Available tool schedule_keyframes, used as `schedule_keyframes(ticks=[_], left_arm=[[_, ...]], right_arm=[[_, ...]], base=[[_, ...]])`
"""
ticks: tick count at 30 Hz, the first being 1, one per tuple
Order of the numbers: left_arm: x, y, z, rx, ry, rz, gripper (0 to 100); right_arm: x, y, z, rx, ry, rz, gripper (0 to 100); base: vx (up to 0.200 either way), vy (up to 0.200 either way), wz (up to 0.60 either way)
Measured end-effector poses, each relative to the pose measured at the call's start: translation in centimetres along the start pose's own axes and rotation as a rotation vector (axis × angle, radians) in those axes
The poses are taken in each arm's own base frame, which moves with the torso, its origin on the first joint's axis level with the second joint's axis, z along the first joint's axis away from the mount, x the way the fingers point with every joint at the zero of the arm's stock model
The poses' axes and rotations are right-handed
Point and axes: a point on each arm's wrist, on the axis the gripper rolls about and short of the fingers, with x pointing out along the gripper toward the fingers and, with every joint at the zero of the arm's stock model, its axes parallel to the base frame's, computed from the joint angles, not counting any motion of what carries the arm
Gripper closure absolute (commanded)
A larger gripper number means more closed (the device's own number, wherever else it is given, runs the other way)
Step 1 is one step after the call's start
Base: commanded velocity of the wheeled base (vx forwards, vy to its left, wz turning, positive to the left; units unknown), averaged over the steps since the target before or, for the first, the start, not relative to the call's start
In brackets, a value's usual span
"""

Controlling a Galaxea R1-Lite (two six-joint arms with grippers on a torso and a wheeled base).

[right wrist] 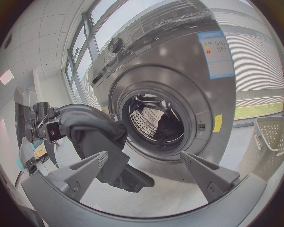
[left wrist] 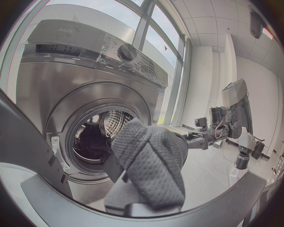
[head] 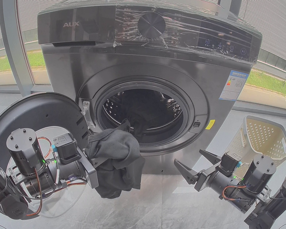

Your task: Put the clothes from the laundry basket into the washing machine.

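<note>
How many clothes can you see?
2. One dark garment hangs from the left gripper before the washing machine opening; a dark cloth lies inside the drum. More may be hidden there.

A lab-like room (panel ceiling point(left wrist: 213, 17), window wall point(head: 279, 50), tiled floor point(head: 172, 212)) with a washing machine point(head: 144, 69).

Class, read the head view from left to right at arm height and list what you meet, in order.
Open washer door → dark garment → right pincer → laundry basket.
</note>
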Motion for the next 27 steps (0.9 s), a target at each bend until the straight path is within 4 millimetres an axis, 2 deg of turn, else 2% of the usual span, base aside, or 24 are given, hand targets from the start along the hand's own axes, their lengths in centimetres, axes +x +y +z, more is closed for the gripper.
schedule_keyframes(ticks=[18,27], left_arm=[[0.6,-0.9,-0.8,-0.06,0.031,0.005,100],[1.9,-1.1,-1.6,-0.059,0.049,0.075,100]], right_arm=[[-0.2,-0.7,0.9,-0.009,-0.035,-0.023,0],[-0.1,-0.8,1.1,-0.01,-0.044,-0.026,0]], base=[[0.0,0.0,0.0],[0.0,0.0,0.0]])
